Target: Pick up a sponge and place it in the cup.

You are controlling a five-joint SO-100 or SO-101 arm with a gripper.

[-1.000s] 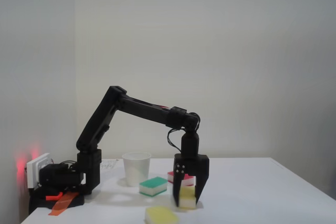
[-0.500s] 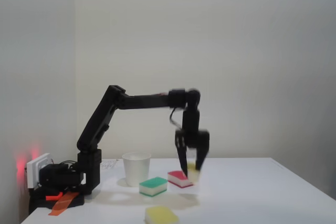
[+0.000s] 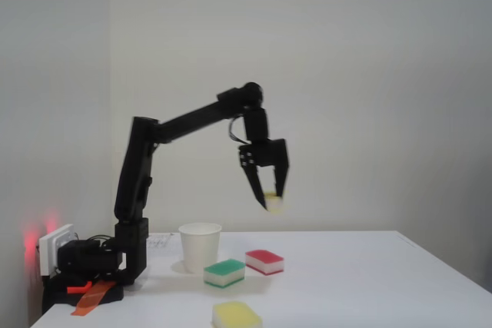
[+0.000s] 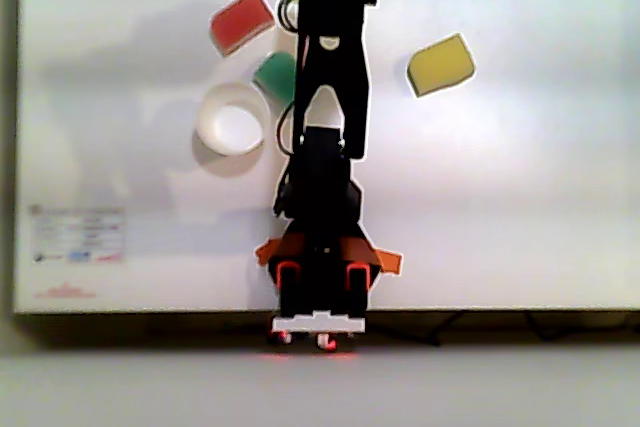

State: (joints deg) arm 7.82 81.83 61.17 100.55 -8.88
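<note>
Sponge (image 3: 272, 203) is now clamped in the gripper (image 3: 270, 203) and raised from the table to mid-frame, right of the cup (image 3: 200, 246), so carrying across is judged next.

A white table (image 3: 361, 282) stands before a plain pale wall (image 3: 346, 74). A green-topped sponge (image 3: 224, 272) lies on the table, with a red-topped sponge (image 3: 264, 261) just beside it toward the far edge, in the fixed view. A second yellow sponge (image 3: 237, 315) lies apart from them near the table's front edge. A white box (image 3: 55, 250) sits at the left edge, lit by a red glow. In the other view a printed label (image 4: 78, 237) lies near the table's lower left corner.
</note>
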